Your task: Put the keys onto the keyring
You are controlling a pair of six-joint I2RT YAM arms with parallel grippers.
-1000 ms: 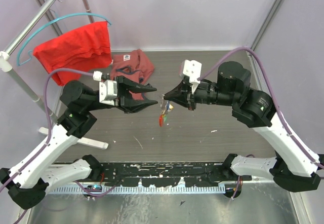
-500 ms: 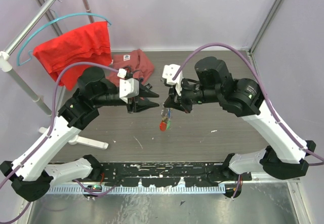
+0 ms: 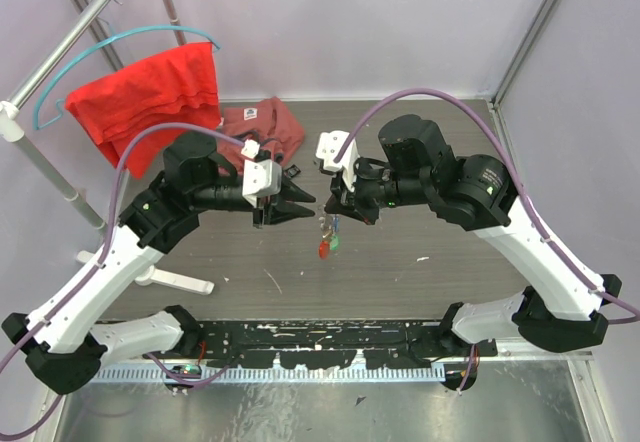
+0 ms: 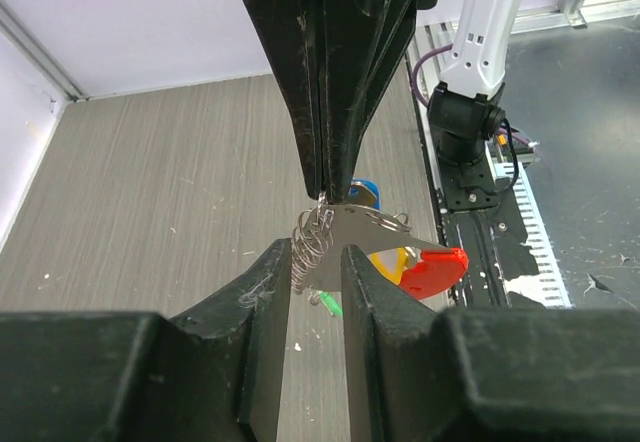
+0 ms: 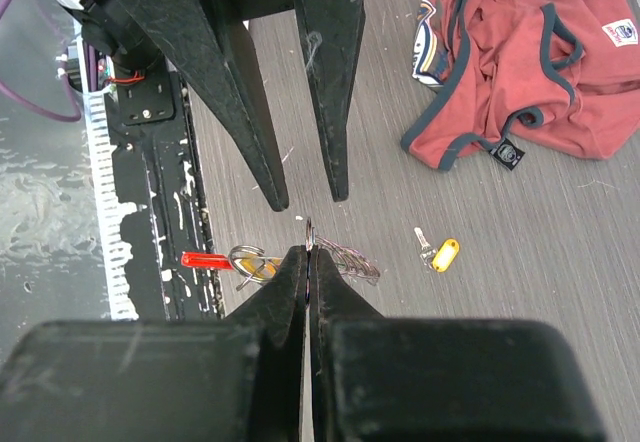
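The keyring [image 4: 312, 247], a stretched silvery coil with a red oval tag [image 4: 436, 271], hangs in the air above the table. My right gripper [image 5: 308, 249] is shut on the ring's top edge; in the left wrist view its fingers [image 4: 330, 112] come down from above. Keys with blue [image 4: 366, 193], yellow [image 4: 392, 260] and green [image 4: 331, 304] heads dangle from the ring. My left gripper [image 4: 315, 262] is open, and the coil sits just beyond its fingertips, close to the left finger. In the top view the two grippers [image 3: 300, 207] [image 3: 336, 209] face each other over the keyring [image 3: 325, 234].
A loose yellow-headed key [image 5: 440, 254] lies on the table. A dull red shirt [image 3: 262, 127] is crumpled at the back. A bright red cloth [image 3: 150, 87] hangs on a blue hanger from the rack on the left, whose white foot [image 3: 170, 280] rests on the table.
My left gripper has moved down, its tips now just short of the ring's coil, and its jaws have narrowed. The right arm moved down with the keyring, still shut on it.
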